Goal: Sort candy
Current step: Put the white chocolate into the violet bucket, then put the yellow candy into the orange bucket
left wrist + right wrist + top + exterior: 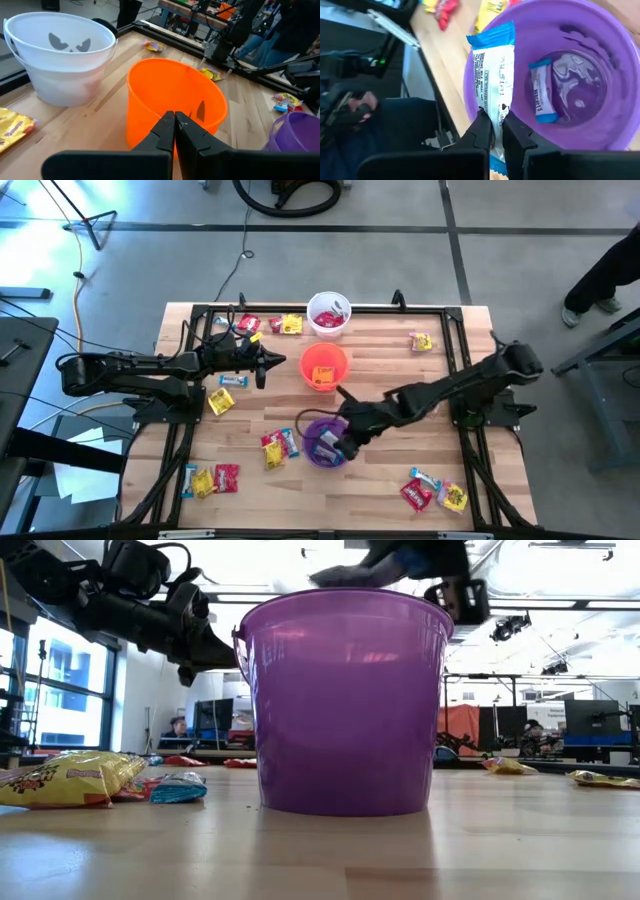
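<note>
The blue-white candy (pixel 492 87) is pinched in the right gripper (pixel 496 131), hanging over the rim of the purple cup (pixel 312 455), which already holds one like it (pixel 540 90). Sorting looks barely underway: the white cup (pixel 345 323) holds some red sweets, the orange cup (pixel 310 358) seems to hold something yellow, while most wrapped sweets lie loose (pixel 278 446) toward 8–9, 4, 10–11 and 1 o'clock of the purple cup. The left gripper (pixel 175 125), fingers pressed together and empty, hovers beside the orange cup. The held wrapper's lettering is unreadable; the one inside seems to read "HERSHEY'S".
</note>
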Robot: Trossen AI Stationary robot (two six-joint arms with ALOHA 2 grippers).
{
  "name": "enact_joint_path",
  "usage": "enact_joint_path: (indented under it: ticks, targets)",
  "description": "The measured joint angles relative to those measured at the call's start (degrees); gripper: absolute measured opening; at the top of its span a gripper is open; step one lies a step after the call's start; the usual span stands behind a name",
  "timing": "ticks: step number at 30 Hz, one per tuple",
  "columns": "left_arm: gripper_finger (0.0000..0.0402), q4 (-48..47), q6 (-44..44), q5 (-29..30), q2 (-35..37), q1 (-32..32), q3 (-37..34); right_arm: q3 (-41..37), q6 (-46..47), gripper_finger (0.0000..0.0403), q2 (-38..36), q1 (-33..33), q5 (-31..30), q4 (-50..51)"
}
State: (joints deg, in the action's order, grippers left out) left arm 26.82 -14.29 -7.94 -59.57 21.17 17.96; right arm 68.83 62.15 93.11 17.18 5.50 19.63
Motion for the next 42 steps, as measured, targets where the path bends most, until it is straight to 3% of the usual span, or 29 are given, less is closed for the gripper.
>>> enact_joint_path:
  ticks: [10,18,28,33,39,42]
  targets:
    - [0.0,0.0,3.5,0.0,0.0,0.4,0.0,11.4,-3.8,0.0012,9.1,-3.0,1.0,9.9]
    - [0.0,0.0,3.7,-0.9,0.0,0.6,0.0,13.8,-5.7,0.0017,12.0,-4.4,3.7,13.1]
    - [0.0,-0.3,5.6,-2.9,0.0,0.6,0.0,13.8,-5.6,0.0107,11.8,-5.6,3.8,17.9]
    - [0.0,-0.4,5.6,-5.0,0.0,0.6,0.0,15.2,-4.3,0.0124,11.4,-5.6,4.2,19.5]
    - [0.0,-0.4,6.5,-5.0,0.0,0.6,0.0,25.6,-7.1,0.0121,11.4,-5.4,3.6,35.5]
    - [0.0,-0.4,6.1,-5.0,0.0,0.6,0.0,30.4,-10.1,0.01,11.1,-4.9,6.2,44.8]
